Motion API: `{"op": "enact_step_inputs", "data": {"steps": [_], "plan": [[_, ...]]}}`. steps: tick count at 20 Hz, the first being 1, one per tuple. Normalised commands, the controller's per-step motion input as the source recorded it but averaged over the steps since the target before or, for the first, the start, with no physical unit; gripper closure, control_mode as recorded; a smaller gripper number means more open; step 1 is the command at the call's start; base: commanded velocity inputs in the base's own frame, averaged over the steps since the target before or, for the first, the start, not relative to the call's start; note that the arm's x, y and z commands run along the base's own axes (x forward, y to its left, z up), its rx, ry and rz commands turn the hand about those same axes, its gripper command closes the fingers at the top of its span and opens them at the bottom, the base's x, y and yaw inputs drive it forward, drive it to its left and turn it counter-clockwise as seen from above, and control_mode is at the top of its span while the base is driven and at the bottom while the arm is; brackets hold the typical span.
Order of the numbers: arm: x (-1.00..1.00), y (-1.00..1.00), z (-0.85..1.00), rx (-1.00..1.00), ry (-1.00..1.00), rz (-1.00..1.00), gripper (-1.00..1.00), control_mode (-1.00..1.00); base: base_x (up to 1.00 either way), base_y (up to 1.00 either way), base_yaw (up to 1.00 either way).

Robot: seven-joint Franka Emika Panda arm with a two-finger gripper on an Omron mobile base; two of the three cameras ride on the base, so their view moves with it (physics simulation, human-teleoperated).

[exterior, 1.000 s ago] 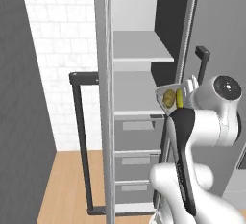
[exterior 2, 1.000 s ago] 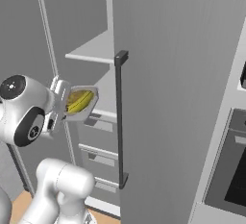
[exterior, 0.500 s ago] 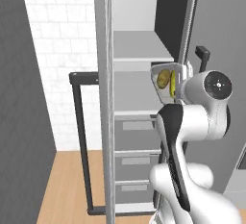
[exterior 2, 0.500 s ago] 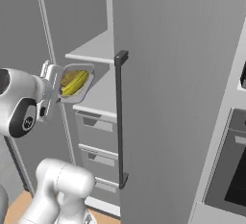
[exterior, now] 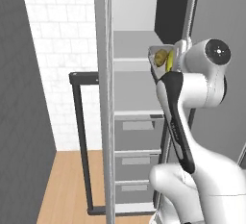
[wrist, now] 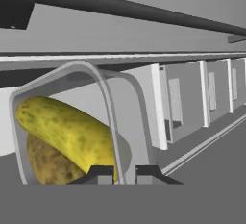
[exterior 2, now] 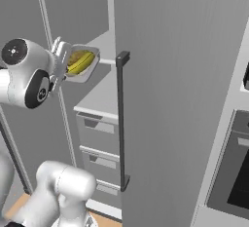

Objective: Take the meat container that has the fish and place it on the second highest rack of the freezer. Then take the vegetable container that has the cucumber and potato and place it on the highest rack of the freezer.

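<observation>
Gripper (wrist: 117,172) pinched on the rim of the vegetable container (wrist: 72,122), one fingertip on each side of the wall, presumably because the thin rim was the only edge narrow enough to clamp. Container carried tipped on its side, open face turned toward the robot, up at the level of the highest rack (exterior: 129,59) and just beside its front edge — a height judged right for sliding it in there. Inside the tray: one cucumber (wrist: 67,129) lying beside one potato (wrist: 48,163), together filling it. Counted in the freezer: two bare shelves above, three drawers (exterior: 137,131) below, one long black bar handle (exterior 2: 121,119) on the open door.
</observation>
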Motion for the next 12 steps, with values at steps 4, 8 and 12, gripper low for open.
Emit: {"op": "enact_step_inputs", "data": {"steps": [4,8,12], "plan": [[0.65,0.0,0.1,0.0,0.09,0.0,1.0,-1.0,0.0,0.0,0.0],[0.82,0.0,0.0,0.0,0.01,0.0,1.0,-1.0,0.0,0.0,0.0],[0.84,-0.03,0.0,0.0,0.0,0.0,1.0,-1.0,0.0,0.0,0.0]]}}
